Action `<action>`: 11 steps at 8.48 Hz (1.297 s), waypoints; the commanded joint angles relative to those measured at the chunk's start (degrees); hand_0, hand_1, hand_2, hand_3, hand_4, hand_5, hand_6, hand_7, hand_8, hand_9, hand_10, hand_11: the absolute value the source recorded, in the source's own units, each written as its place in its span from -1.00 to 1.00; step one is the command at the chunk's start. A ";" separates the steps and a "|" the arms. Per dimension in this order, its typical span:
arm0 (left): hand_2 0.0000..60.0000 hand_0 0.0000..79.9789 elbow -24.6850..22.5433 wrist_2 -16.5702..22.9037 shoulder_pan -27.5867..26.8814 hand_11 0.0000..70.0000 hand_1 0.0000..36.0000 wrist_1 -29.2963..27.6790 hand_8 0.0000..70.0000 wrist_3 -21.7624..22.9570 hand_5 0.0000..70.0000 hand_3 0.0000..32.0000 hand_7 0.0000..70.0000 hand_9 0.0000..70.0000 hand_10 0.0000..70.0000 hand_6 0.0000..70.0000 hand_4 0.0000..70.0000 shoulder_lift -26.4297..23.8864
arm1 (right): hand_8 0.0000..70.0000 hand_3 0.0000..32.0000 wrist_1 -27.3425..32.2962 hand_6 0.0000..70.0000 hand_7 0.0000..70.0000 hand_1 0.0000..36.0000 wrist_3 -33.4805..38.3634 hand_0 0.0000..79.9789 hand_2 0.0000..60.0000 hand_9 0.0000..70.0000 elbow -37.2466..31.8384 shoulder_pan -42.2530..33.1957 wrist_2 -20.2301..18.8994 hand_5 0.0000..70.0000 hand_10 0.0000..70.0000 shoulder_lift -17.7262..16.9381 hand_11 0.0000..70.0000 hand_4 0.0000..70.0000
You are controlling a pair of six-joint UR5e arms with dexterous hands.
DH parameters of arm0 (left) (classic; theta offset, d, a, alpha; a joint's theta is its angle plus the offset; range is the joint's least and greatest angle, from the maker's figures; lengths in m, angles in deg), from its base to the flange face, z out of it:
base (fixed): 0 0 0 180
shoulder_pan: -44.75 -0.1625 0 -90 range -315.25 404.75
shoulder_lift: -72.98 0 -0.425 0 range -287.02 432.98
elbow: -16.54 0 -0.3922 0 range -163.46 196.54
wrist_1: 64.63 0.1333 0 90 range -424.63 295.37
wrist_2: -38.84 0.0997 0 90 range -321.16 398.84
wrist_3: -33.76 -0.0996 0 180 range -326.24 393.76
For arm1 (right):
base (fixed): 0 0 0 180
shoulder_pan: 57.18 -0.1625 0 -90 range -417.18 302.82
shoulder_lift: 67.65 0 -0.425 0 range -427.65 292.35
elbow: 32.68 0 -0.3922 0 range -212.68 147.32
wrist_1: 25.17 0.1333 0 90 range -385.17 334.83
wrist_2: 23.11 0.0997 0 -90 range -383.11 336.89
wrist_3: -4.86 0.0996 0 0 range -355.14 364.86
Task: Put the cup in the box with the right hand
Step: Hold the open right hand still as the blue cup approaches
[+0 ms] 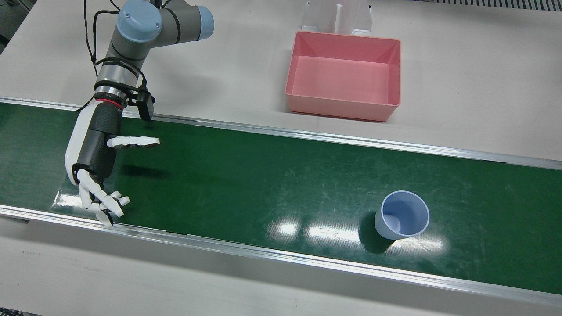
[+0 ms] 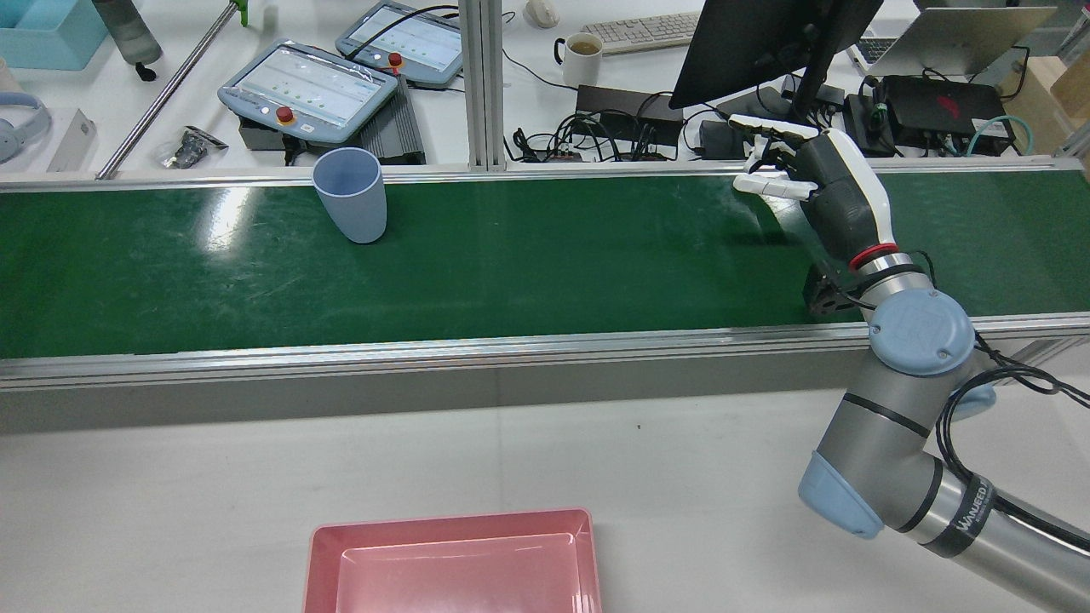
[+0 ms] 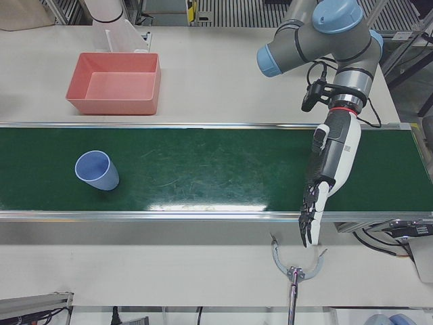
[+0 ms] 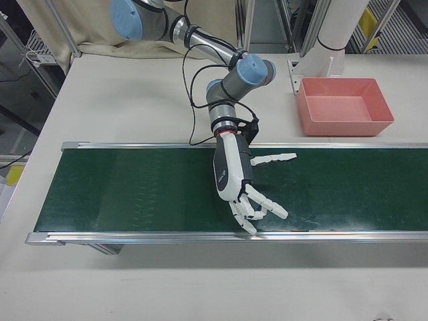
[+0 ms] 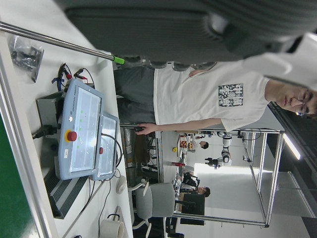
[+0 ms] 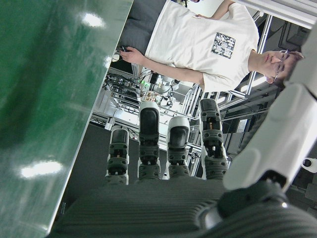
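A pale blue cup [image 1: 401,215] stands upright and empty on the green belt [image 1: 246,184], near its operator-side rail; the same cup [image 2: 349,196] [image 3: 97,170] shows in the rear and left-front views. The pink box [image 1: 342,109] [image 2: 451,521] [image 4: 344,126] sits empty on the white table, on the robot's side of the belt. My right hand [image 1: 99,171] [image 2: 809,183] [image 4: 244,187] hovers open over the belt, fingers spread, thumb out, far along the belt from the cup. My left hand [image 3: 328,166] hangs open over the belt's other end, fingers straight past the near rail.
Aluminium rails [image 1: 307,261] edge the belt on both sides. Beyond it stand teach pendants [image 2: 306,94], a monitor [image 2: 766,42], a mug [image 2: 583,47] and cables. A white pedestal [image 1: 336,17] rises behind the box. A person in a white T-shirt [image 6: 193,44] stands opposite.
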State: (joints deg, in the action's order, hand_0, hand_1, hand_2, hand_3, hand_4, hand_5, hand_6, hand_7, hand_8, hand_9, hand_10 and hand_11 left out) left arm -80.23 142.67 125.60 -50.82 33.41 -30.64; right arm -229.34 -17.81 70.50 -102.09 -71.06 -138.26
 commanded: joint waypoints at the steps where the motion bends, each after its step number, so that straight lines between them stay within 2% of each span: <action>1: -1.00 -1.00 0.00 0.05 0.01 -1.00 -1.00 0.07 -1.00 0.00 -1.00 -1.00 -1.00 -1.00 -1.00 -1.00 -1.00 0.00 | -0.15 -0.65 0.00 -0.27 1.00 -0.61 0.09 0.05 -0.77 0.56 0.00 0.00 -0.21 -0.88 -0.60 -0.49 -0.42 -0.37; 6: -1.00 -1.00 0.00 0.05 0.01 -1.00 -1.00 0.07 -1.00 0.00 -1.00 -1.00 -1.00 -1.00 -1.00 -1.00 -1.00 0.00 | -0.13 -0.74 0.00 -0.24 1.00 -0.64 0.09 0.02 -0.73 0.57 -0.87 0.09 -0.21 -0.88 -0.58 -0.32 -0.39 -0.32; 11: -1.00 -1.00 0.00 0.06 0.01 -1.00 -1.00 0.07 -1.00 0.00 -1.00 -1.00 -1.00 -1.00 -1.00 -1.00 -1.00 0.00 | -0.14 -0.72 0.09 -0.25 1.00 -0.63 0.09 0.02 -0.72 0.57 -1.23 0.53 -0.21 -0.88 -0.59 0.21 -0.41 -0.36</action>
State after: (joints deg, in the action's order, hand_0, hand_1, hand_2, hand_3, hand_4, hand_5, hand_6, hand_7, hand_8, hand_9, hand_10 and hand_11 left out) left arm -80.23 142.70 125.61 -50.75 33.41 -30.64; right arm -229.26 -17.72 69.30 -101.63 -71.27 -138.26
